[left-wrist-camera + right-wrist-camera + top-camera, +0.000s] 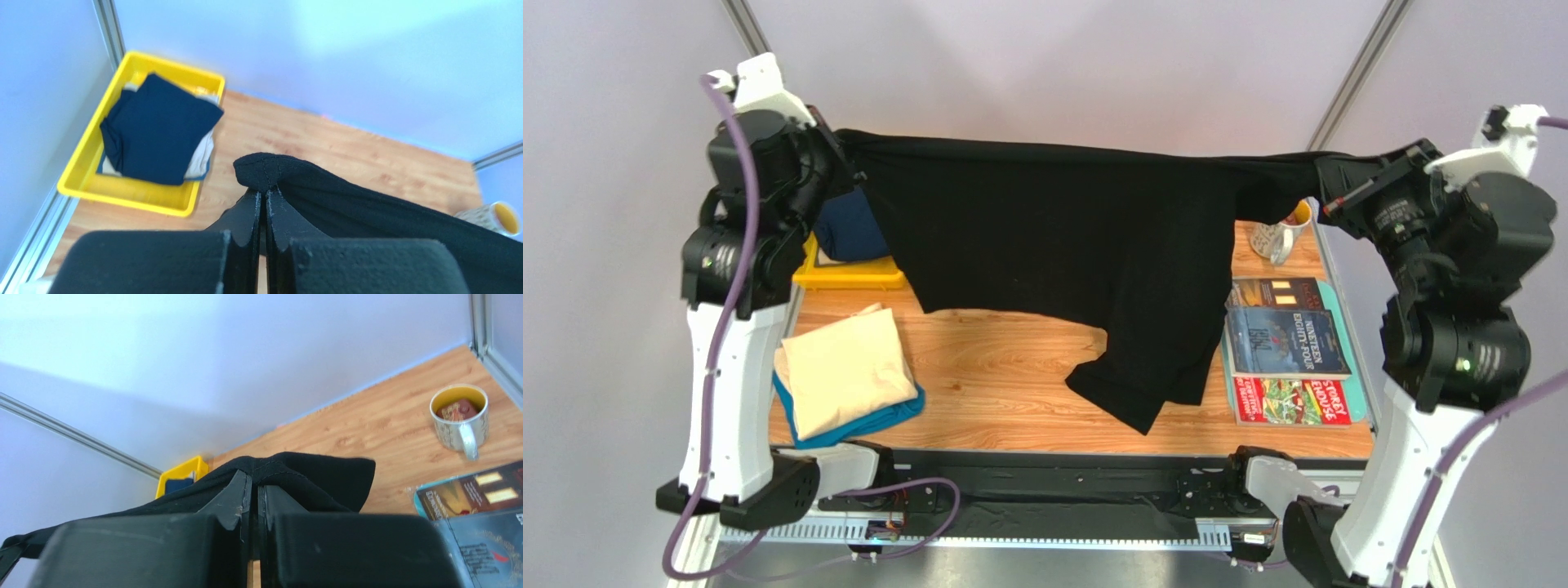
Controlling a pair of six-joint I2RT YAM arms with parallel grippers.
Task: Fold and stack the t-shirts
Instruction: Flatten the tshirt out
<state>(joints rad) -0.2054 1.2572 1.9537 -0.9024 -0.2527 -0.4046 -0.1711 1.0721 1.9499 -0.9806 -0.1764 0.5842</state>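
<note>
Black t-shirt [1063, 245] is held stretched in the air from 10 to 2 o'clock, with a sleeve drooping toward 5. Left gripper [264, 205] and right gripper [253, 493] are each clamped tight on a corner. Cream t-shirt [844, 368] lies folded on teal t-shirt [891, 414] at 8. Navy t-shirt [162, 131] sits in yellow bin [92, 165] at 10.

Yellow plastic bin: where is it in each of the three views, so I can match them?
Top external: yellow plastic bin far left, partly hidden by the left arm and the hanging black cloth t-shirt.
Left wrist: upper left, holding a folded navy shirt.
Right wrist: small corner left of centre, just above the cloth.
Shared landmark: the patterned mug with a yellow inside.
</note>
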